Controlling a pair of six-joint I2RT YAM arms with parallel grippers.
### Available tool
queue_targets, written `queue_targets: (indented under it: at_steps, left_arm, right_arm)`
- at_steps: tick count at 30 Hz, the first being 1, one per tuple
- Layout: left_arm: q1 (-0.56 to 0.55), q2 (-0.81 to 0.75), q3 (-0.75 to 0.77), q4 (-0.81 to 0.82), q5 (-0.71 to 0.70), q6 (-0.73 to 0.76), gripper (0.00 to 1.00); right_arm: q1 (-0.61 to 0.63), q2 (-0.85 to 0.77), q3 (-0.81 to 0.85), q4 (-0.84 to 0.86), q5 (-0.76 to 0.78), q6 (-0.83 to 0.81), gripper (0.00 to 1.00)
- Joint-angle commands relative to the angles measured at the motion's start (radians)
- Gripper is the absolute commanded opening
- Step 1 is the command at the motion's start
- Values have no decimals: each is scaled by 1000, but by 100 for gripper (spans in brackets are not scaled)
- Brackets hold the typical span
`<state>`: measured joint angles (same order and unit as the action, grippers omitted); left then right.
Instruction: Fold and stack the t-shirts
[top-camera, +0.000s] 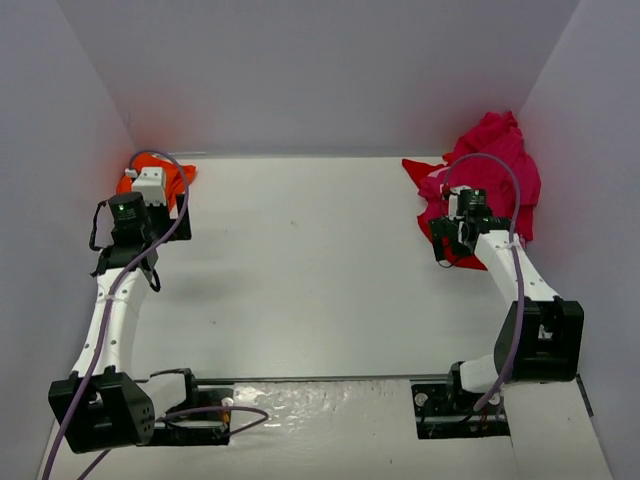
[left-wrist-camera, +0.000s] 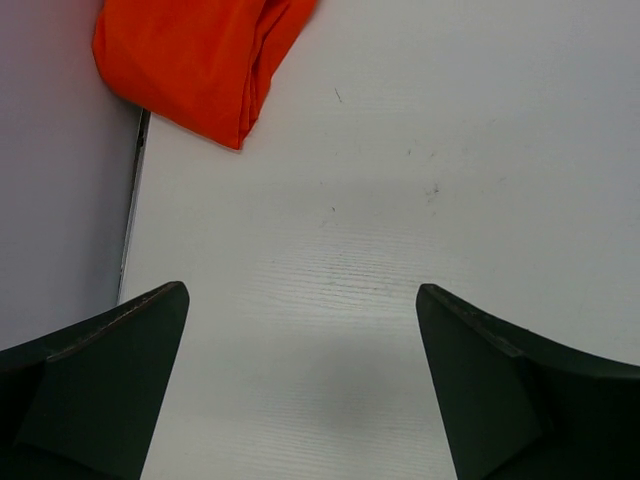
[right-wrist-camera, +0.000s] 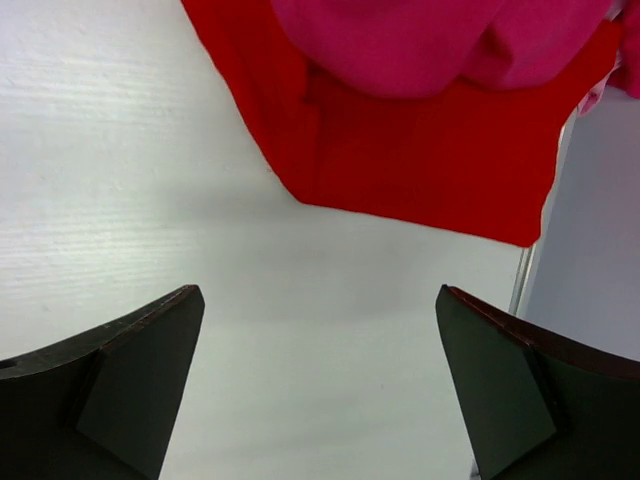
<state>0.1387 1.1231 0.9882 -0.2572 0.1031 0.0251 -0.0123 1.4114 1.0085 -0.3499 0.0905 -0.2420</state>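
Two lots of cloth on the surface (top-camera: 300, 260). Which arm is nearer its own?

Right arm. The right end effector (right-wrist-camera: 318, 300) hangs with fingers spread wide and empty. The bright red t-shirt (right-wrist-camera: 420, 170) lies straight ahead, its near hem running crosswise to the reach, with magenta t-shirts (right-wrist-camera: 400, 40) bunched on top in the far right corner.

And the left?

The left end effector (left-wrist-camera: 302, 295) is spread and empty too, but the orange t-shirt (left-wrist-camera: 190, 70) sits ahead and off to its left, against the wall (left-wrist-camera: 50, 200), well apart from the fingers.

Red hem first, then?

I'd judge so; a short push forward should reach it.
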Motion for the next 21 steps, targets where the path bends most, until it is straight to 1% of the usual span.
queue_targets:
  at_steps: [1, 4, 5, 6, 7, 9, 11, 12, 13, 17, 19, 21]
  left_arm:
    - [-1, -1, 18, 69, -9, 19, 97]
    - [2, -10, -2, 92, -25, 24, 97]
    - [2, -16, -9, 93, -23, 26, 97]
    - [4, -24, -17, 91, -14, 33, 97]
    - [7, -33, -25, 89, -5, 41, 97]
    - [8, -42, -32, 86, 4, 49, 97]
    - [15, -43, -32, 82, 11, 52, 97]
    - [17, -40, -31, 82, 12, 53, 97]
    - [19, -38, -31, 79, 15, 56, 97]
    - [22, -21, -40, 90, 20, 70, 97]
    - [22, -7, -39, 95, 20, 70, 97]
    - [21, 1, -39, 98, 23, 71, 97]
  right_arm:
    - [51, 120, 171, 13, 121, -91, 100]
    - [42, 292, 485, 18, 322, -151, 100]
    - [37, 308, 513, 17, 339, -168, 100]
    - [28, 401, 652, -4, 365, -183, 100]
    - [18, 524, 836, -32, 401, -198, 100]
    - [17, 637, 989, -99, 433, -208, 100]
    - [14, 759, 1122, -128, 472, -193, 100]
    - [3, 814, 1170, -153, 454, -180, 100]
    - [-12, 832, 1218, -199, 389, -167, 100]
    - [-12, 853, 1157, -225, 253, -127, 96]
    - [-22, 857, 1134, -228, 218, -98, 92]
    - [-35, 838, 1103, -230, 163, -67, 90]
